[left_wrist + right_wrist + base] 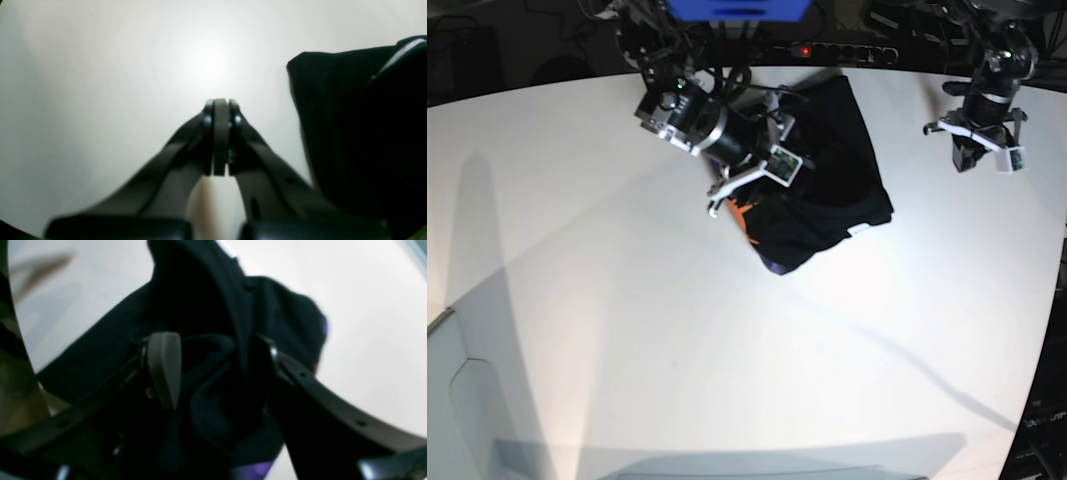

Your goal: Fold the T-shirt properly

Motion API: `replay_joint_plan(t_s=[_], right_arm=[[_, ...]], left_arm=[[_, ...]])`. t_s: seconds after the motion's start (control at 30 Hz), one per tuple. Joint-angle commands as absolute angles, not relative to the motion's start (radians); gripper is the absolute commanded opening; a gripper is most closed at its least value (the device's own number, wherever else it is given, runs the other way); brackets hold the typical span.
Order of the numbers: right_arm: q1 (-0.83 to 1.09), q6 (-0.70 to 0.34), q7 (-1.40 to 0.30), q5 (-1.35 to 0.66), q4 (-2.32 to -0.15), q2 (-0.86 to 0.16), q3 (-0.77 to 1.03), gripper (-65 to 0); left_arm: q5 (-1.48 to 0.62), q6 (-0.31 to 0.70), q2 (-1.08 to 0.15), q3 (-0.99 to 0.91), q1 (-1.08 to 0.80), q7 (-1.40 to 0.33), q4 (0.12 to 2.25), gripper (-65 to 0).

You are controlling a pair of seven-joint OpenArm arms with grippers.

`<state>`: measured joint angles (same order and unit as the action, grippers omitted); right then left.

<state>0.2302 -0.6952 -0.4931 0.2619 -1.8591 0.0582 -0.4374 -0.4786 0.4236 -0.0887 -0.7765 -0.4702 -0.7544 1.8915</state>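
The black T-shirt (837, 185) lies bunched on the white table (677, 330) at the back middle. An orange patch (741, 217) and a purple patch (772, 266) show at its near left edge, and a small white tag (859, 231) at its near right. My right gripper (743, 200) is at the shirt's left edge. In the right wrist view its jaws (215, 363) stand apart with folds of black cloth (206, 306) between and around them. My left gripper (220, 104) is shut and empty over bare table, with the shirt (350, 133) to its side. It hangs at the back right in the base view (967, 158).
A power strip (847, 52) with a red light and cables lies along the table's back edge. A blue block (737, 8) is at the top. The table's curved edge (1047, 330) runs down the right. A pale panel (457, 400) is at lower left.
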Motion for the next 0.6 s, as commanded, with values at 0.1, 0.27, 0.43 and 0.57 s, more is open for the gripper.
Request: replay_joint_plan(t_s=[0.1, 0.27, 0.43, 0.57], right_arm=[[0.228, -0.698, -0.476, 0.254, -1.782, 0.065, -0.446, -31.8], [0.232, -0.698, -0.476, 0.254, -1.805, 0.004, -0.618, -31.9], [0.229, -0.698, -0.476, 0.254, -1.877, -0.036, -0.722, -31.9], [0.231, -0.698, -0.476, 0.254, -1.917, -0.036, -0.693, -31.9]], left_arm=[[-0.483, 0.43, -0.104, -0.78, -0.46, -0.731, 1.906, -65.0], [-0.483, 0.43, -0.105, -0.782, -0.46, -0.731, 1.908, -65.0], [-0.489, 0.43, -0.105, -0.811, -0.458, -0.731, 1.908, -65.0], [-0.492, 0.43, -0.105, -0.837, -0.458, -0.731, 1.908, -65.0]])
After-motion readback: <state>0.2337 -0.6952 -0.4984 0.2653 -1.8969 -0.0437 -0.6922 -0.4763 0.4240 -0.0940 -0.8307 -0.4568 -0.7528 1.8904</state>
